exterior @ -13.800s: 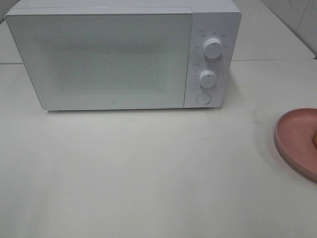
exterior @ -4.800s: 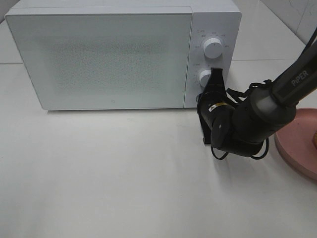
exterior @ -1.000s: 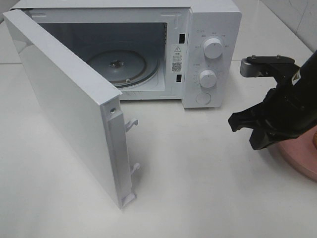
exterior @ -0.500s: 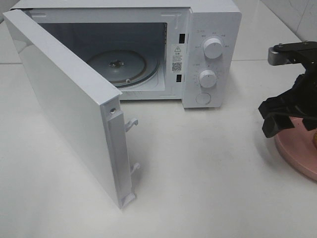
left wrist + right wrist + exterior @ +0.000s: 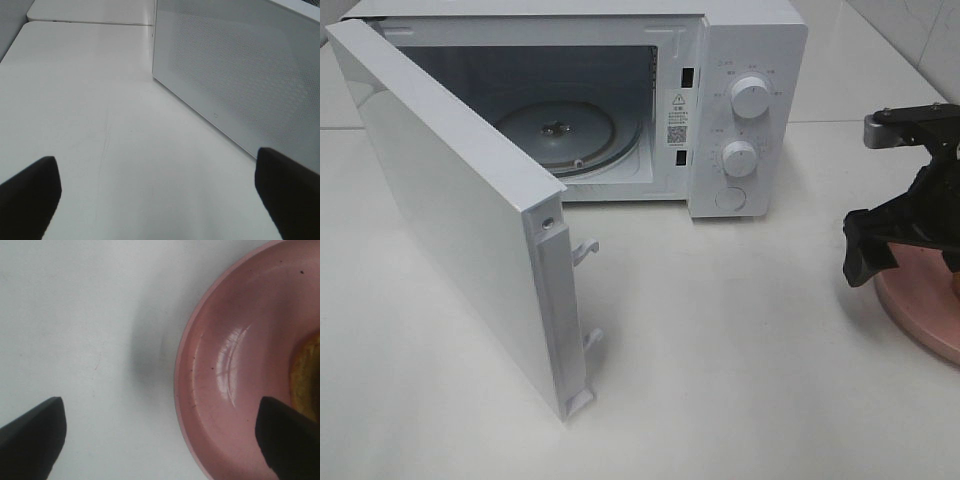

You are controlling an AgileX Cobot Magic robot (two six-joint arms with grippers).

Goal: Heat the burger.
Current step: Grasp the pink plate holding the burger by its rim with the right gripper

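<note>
Burger: golden-brown edge showed, on pink plate at microwave's 4 o'clock
Right gripper: was wide, empty
Left gripper: was wide

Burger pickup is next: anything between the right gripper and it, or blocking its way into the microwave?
Nothing visible. The open right gripper hangs over the plate holding the burger, and the microwave door is open.

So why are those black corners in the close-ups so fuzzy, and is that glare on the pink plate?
Right wrist view: the right fingertips sit too near the lens, so they blur; yes, a pale curved glare streaks the plate, and a soft shadow falls on the table beside it. Left wrist view: the left fingertips are blurred likewise. Exterior high view: sharp, evenly lit.
</note>
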